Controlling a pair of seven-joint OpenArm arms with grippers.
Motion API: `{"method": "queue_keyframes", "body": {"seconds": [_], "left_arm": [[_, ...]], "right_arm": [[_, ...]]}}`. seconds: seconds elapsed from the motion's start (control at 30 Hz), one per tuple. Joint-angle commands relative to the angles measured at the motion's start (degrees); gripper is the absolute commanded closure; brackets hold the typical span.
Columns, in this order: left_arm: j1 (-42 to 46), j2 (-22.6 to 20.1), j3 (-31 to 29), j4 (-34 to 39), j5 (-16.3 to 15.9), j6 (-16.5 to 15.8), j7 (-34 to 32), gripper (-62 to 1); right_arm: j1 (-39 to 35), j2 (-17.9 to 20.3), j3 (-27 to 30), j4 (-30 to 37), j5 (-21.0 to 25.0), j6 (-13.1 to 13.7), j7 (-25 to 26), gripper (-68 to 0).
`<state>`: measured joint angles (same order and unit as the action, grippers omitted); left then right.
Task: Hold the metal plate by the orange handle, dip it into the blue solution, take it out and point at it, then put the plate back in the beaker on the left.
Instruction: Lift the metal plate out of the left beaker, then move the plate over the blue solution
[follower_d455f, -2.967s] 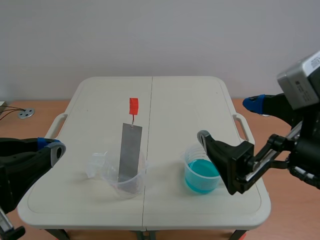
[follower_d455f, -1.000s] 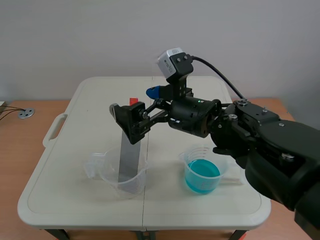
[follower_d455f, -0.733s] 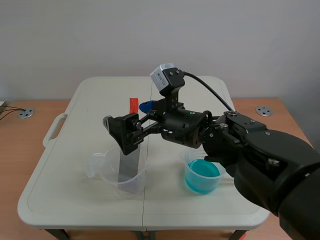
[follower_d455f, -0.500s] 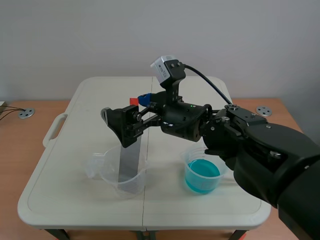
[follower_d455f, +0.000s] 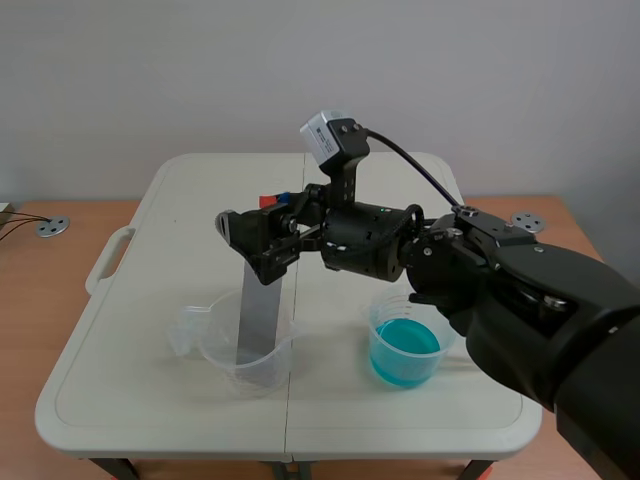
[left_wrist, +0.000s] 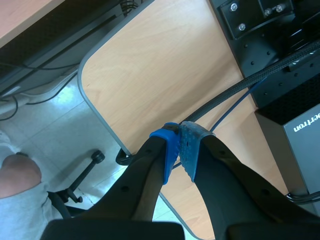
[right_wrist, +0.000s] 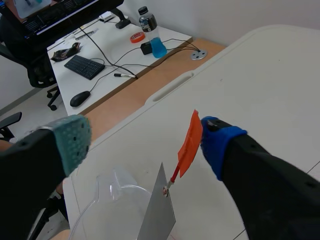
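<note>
Since the earliest frame the right arm (follower_d455f: 480, 290) had swung across the desk (follower_d455f: 180, 200) to the plate (follower_d455f: 258, 320), while the left arm had gone from the scene view. The left beaker (follower_d455f: 240, 355) held the plate upright, not yet dipped in the solution (follower_d455f: 405, 345). The right pincer (right_wrist: 145, 137) stood released, its blue pad (right_wrist: 216, 137) just beside the handle (right_wrist: 189, 145) and the other finger well apart, apparently set to close. The left pincer (left_wrist: 179, 150) was clenched on nothing, off the desk.

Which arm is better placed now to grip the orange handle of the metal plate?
The right. The right gripper is open, with the orange handle between its fingers and the blue pad close beside it. The left gripper is shut, with only floor and a wooden desk ahead.
</note>
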<state>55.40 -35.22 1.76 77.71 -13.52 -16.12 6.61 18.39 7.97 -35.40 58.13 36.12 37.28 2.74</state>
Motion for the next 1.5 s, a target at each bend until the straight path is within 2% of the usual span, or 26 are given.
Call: {"method": "queue_keyframes", "body": {"seconds": [0.0,0.23,0.47,0.7,0.93,1.17,1.47], "left_arm": [[0.7,0.4,0.2,0.7,-0.3,-0.1,-0.4,-1.7],[0.7,0.4,0.2,0.7,-0.3,-0.1,-0.4,-1.7],[0.7,0.4,0.2,0.7,-0.3,-0.1,-0.4,-1.7],[0.7,0.4,0.2,0.7,-0.3,-0.1,-0.4,-1.7],[0.7,0.4,0.2,0.7,-0.3,-0.1,-0.4,-1.7],[0.7,0.4,0.2,0.7,-0.4,-0.1,-0.4,-1.7],[0.7,0.4,0.2,0.7,-0.3,-0.1,-0.4,-1.7]], "right_arm": [[1.6,-0.2,0.0,1.3,1.7,0.2,0.4,-36.1],[1.6,-0.2,0.0,1.3,1.9,0.3,0.3,-23.2],[1.6,-0.2,0.0,1.3,1.9,0.3,0.7,-0.8],[1.6,-0.2,0.0,1.3,1.8,5.4,3.4,-1.1],[0.9,0.5,0.0,4.3,1.4,5.4,3.6,-1.1],[-2.6,3.5,0.0,15.6,-1.4,5.4,3.6,-1.1],[-6.4,9.2,0.2,29.8,-1.4,5.4,3.6,-1.1]]}}
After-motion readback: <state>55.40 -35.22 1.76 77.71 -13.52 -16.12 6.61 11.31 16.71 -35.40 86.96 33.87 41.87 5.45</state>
